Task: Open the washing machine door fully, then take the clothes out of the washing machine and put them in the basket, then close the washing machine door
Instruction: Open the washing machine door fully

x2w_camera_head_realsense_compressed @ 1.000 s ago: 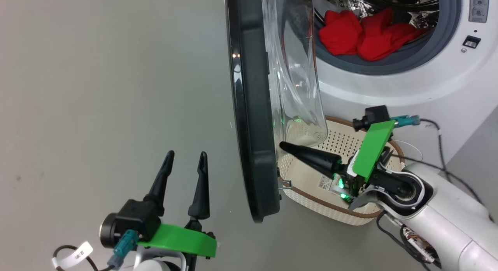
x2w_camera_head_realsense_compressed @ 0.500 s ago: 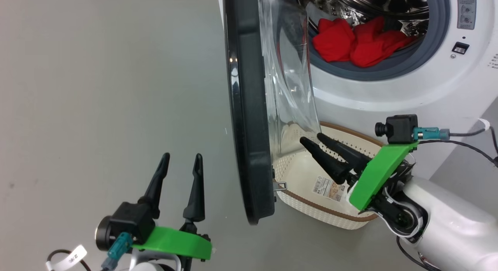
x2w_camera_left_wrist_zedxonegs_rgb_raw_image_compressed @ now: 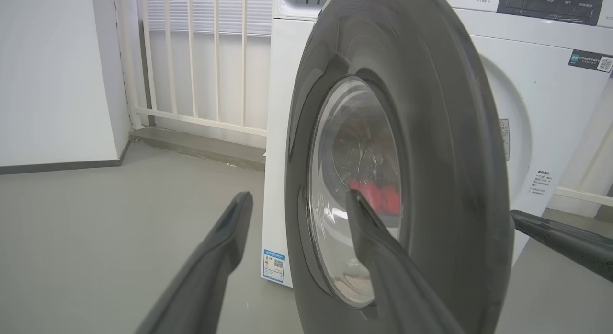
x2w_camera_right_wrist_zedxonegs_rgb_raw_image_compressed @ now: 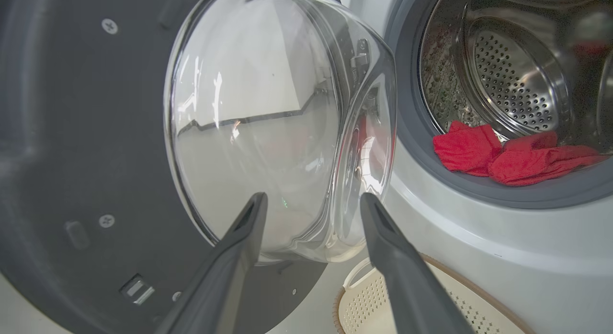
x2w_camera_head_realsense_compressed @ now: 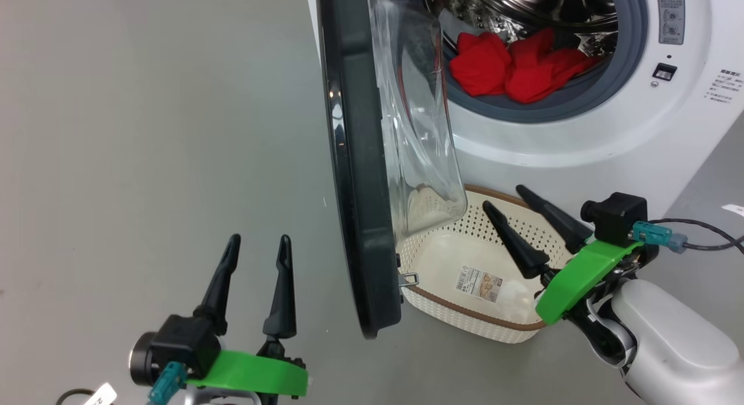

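Observation:
The washing machine door (x2w_camera_head_realsense_compressed: 349,161) stands swung out, edge-on to me, its glass bowl (x2w_camera_head_realsense_compressed: 415,132) facing the drum. Red clothes (x2w_camera_head_realsense_compressed: 511,68) lie at the front of the washing machine (x2w_camera_head_realsense_compressed: 581,143) drum. Below the opening, the basket (x2w_camera_head_realsense_compressed: 471,315) sits on the floor with a paper label on its bottom. My right gripper (x2w_camera_head_realsense_compressed: 502,196) is open above the basket, holding nothing; its wrist view shows the bowl (x2w_camera_right_wrist_zedxonegs_rgb_raw_image_compressed: 254,123) and clothes (x2w_camera_right_wrist_zedxonegs_rgb_raw_image_compressed: 507,154). My left gripper (x2w_camera_head_realsense_compressed: 259,239) is open and empty, left of the door, facing the door's outer side (x2w_camera_left_wrist_zedxonegs_rgb_raw_image_compressed: 455,156).
Grey floor (x2w_camera_head_realsense_compressed: 145,132) spreads to the door's left. A metal latch hook (x2w_camera_head_realsense_compressed: 408,279) juts from the door's lower edge beside the basket. A cable (x2w_camera_head_realsense_compressed: 703,225) trails by the machine's right corner. A white railing (x2w_camera_left_wrist_zedxonegs_rgb_raw_image_compressed: 191,61) and wall stand left of the machine.
My right gripper has opened and turned, drawing back from the door's lower edge, fingers now pointing toward the machine. The head camera has shifted; the left gripper stays open.

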`<state>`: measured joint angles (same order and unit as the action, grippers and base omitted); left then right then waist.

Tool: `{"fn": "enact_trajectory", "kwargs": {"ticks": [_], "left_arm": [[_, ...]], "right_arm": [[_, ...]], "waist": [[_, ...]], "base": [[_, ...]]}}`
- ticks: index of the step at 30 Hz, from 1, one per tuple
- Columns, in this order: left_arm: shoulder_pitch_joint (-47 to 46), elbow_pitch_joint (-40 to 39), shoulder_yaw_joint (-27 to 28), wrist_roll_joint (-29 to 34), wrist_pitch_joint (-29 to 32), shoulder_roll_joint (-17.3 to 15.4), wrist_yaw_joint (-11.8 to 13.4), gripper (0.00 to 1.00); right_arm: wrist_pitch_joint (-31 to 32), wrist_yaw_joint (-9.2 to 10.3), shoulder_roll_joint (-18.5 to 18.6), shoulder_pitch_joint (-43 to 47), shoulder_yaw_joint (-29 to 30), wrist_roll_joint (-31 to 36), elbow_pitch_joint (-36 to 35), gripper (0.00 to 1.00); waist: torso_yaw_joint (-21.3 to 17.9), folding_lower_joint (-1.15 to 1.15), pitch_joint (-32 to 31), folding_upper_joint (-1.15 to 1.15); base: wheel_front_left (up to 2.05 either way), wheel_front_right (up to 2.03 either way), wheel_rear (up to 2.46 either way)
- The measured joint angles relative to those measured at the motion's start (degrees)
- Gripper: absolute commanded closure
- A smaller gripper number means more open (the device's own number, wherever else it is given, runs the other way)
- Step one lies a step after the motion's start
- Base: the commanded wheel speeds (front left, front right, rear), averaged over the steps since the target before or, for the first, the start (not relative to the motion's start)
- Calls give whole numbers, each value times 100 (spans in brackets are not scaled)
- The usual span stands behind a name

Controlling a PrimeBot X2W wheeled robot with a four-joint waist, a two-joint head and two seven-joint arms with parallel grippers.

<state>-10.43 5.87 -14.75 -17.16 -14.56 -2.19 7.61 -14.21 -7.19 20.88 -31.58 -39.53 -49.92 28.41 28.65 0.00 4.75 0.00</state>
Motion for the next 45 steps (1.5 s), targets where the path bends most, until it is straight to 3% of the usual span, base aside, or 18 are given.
{"fn": "enact_trajectory", "kwargs": {"ticks": [3,4,10,19,25,45], "left_arm": [[20,-36,0,0,0,-7,1,0],[20,-36,0,0,0,-7,1,0],[53,-87,-11,52,0,-8,0,0],[122,-160,-1,123,1,-11,2,0],[253,-207,68,124,1,-11,19,0],[327,-205,78,94,0,-15,97,0]], "right_arm": [[-10,-1,-261,380,879,959,-197,0],[-10,-1,-261,380,879,959,-197,0],[-40,-1,-950,1457,2242,2628,-883,0],[-42,-2,-1638,2505,3172,3767,-1772,0],[-42,-2,-1775,2994,3446,3944,-2075,0],[-42,-2,-1792,3265,3286,3763,-2293,0]], "waist": [[-38,0,-5,0],[-38,0,-5,0],[-66,0,-15,0],[-103,0,-58,0],[-170,0,-86,0],[-281,0,-56,0]], "base": [[0,0,0],[0,0,0],[0,0,0],[0,0,0],[0,0,0],[0,0,0]]}}
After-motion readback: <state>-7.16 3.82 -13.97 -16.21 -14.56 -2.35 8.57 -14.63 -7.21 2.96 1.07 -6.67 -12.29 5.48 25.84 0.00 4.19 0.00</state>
